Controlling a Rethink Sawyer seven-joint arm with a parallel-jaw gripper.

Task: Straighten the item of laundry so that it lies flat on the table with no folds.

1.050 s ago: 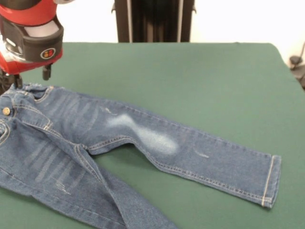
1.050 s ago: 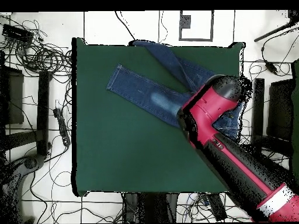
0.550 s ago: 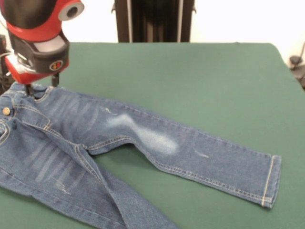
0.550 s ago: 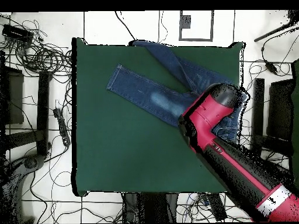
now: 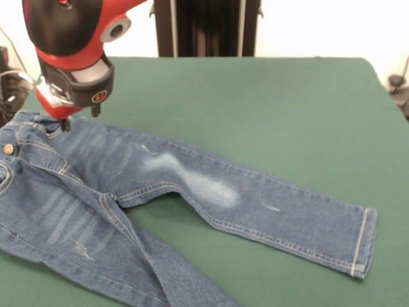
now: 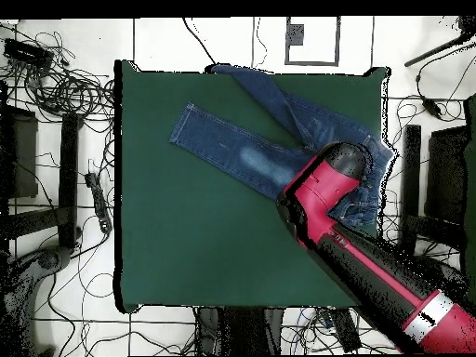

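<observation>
Pincer (image 5: 78,119) low at the jeans' (image 5: 192,185) waistband, on green table (image 5: 268,109)

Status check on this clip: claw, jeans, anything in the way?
Claw down at the jeans' waistband, open. Jeans spread on the green table, one leg running off its edge. Nothing else on the table.

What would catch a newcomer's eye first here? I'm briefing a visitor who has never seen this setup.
First the red and black arm, reaching down at the front view's upper left, its gripper at the waistband of the jeans. Then the jeans themselves, spread across the green table, one leg with a whitish thigh patch stretching right.
</observation>
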